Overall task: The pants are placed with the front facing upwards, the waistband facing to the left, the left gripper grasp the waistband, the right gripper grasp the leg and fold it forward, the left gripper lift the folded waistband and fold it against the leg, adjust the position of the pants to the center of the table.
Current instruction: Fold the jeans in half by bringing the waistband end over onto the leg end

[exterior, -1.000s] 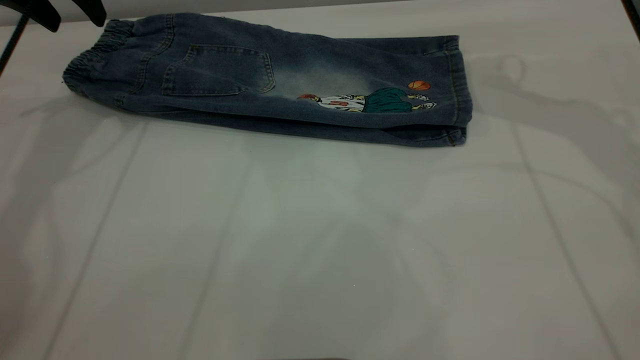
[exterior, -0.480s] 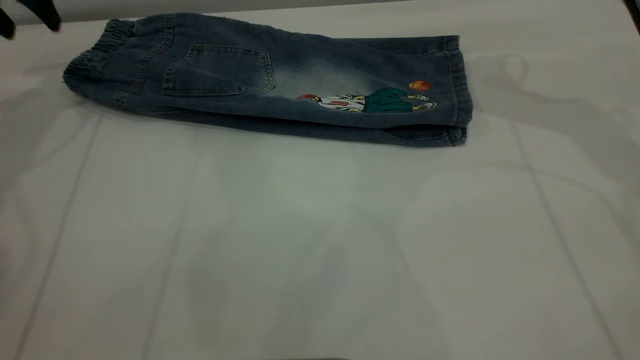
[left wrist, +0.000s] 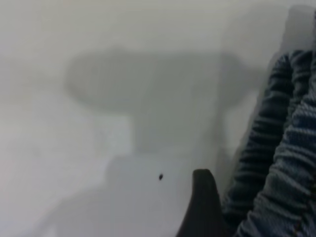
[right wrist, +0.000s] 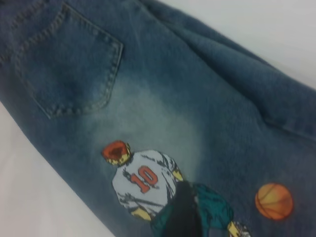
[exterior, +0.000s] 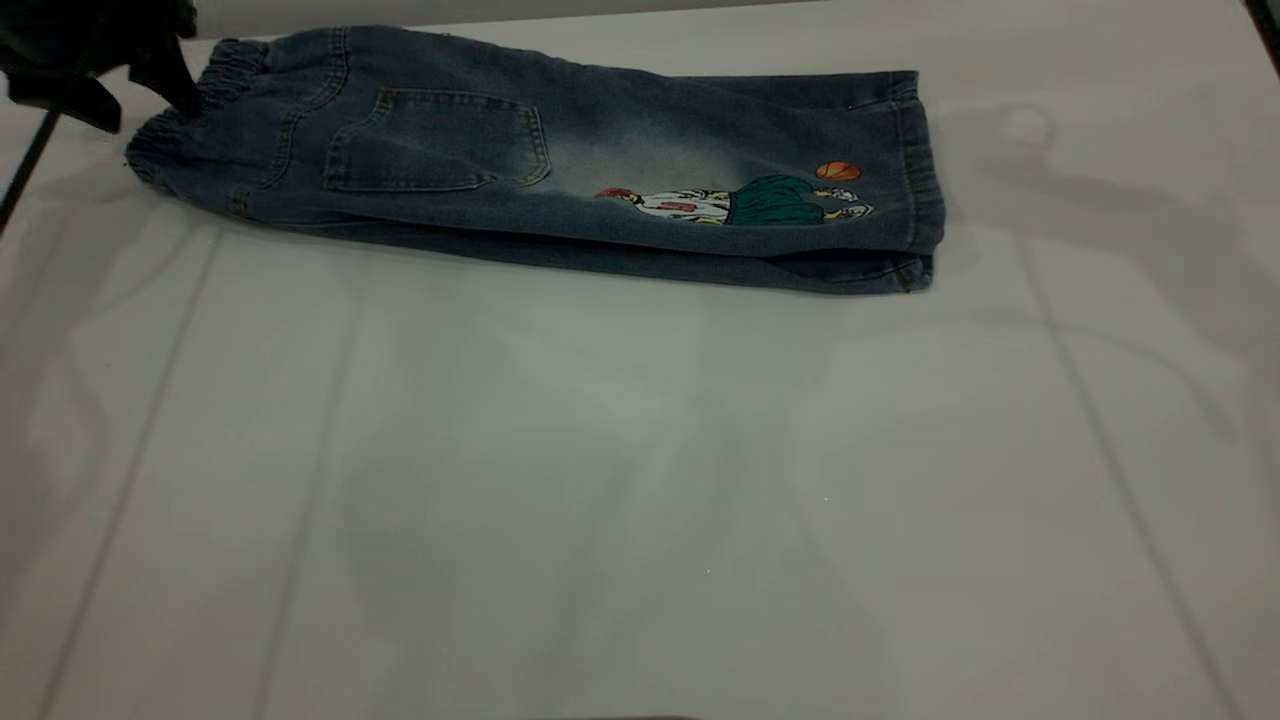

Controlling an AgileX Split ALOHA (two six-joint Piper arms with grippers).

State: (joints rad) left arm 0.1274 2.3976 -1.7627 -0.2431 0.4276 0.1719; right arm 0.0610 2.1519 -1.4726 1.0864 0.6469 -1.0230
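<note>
The blue denim pants lie folded lengthwise at the far side of the table. The back pocket and the cartoon print face up. The gathered waistband points left and the leg with its stitched hem points right. My left gripper is open at the waistband's middle, one tip touching the ruffles. In the left wrist view one black fingertip stands right beside the waistband. My right gripper hovers over the print, out of the exterior view.
A thin black cable runs down from the left gripper at the table's left edge. White tabletop stretches from the pants to the near edge. The table's far edge lies just behind the pants.
The left gripper swung left, almost out of view, then came back lower and now stands at the waistband. The pants have not moved.
</note>
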